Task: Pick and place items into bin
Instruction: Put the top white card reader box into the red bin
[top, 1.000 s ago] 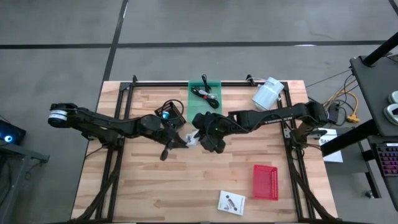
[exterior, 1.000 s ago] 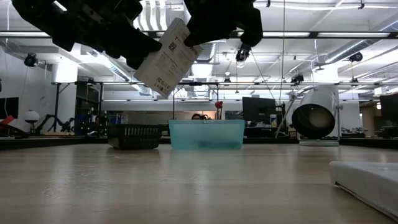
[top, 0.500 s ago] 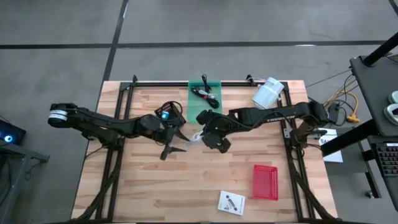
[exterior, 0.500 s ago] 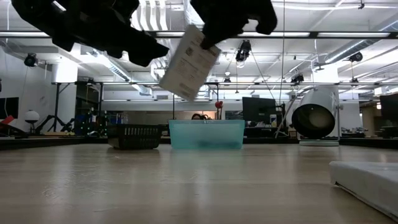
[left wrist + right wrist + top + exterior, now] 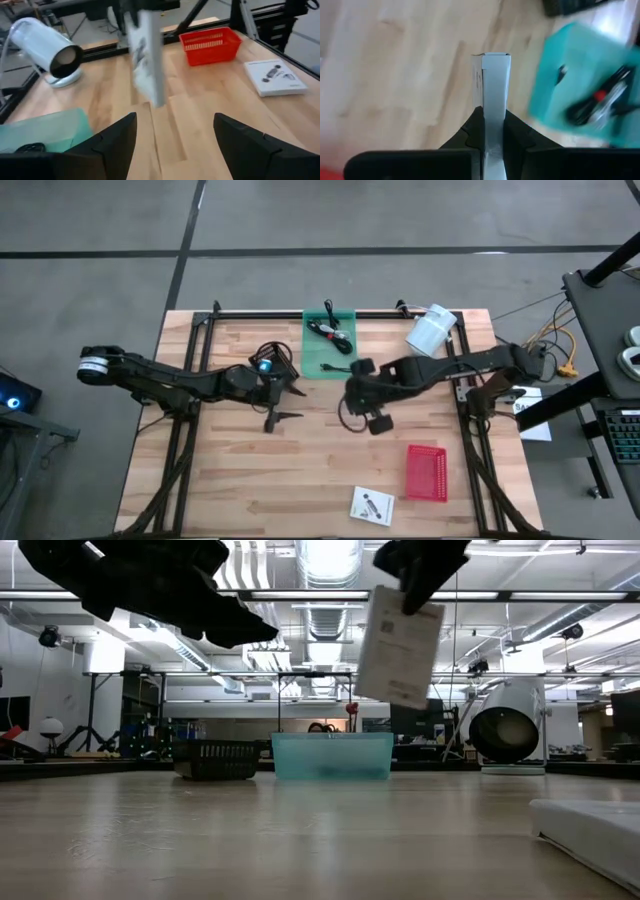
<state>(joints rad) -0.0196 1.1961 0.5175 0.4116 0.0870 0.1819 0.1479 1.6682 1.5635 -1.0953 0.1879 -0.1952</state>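
A flat white packet [image 5: 400,648] hangs in the air over the middle of the table, and my right gripper [image 5: 492,117] is shut on it. In the right wrist view the packet [image 5: 491,85] shows edge-on between the fingers. My left gripper [image 5: 175,120] stands open just to the packet's left [image 5: 285,402], with nothing between its fingers. The teal bin [image 5: 330,340] sits at the table's far middle with a coiled black cable [image 5: 328,330] inside. My right gripper pinches the packet's upper end [image 5: 491,102] between its two fingers, one on each flat face. The fingers come from above, pointing down. The packet hangs below them, nearly upright, its lower end [image 5: 392,695] well clear of the table.
A red basket [image 5: 427,472] and a flat white box [image 5: 372,505] lie toward the near right. A white cylinder [image 5: 430,330] lies on its side at the far right. A small black basket [image 5: 272,360] stands left of the bin.
My left gripper has opened and let go of the packet. My right gripper, which held the packet's other end, has carried it toward the table's right edge. The packet has swung from a slant to hanging nearly upright.
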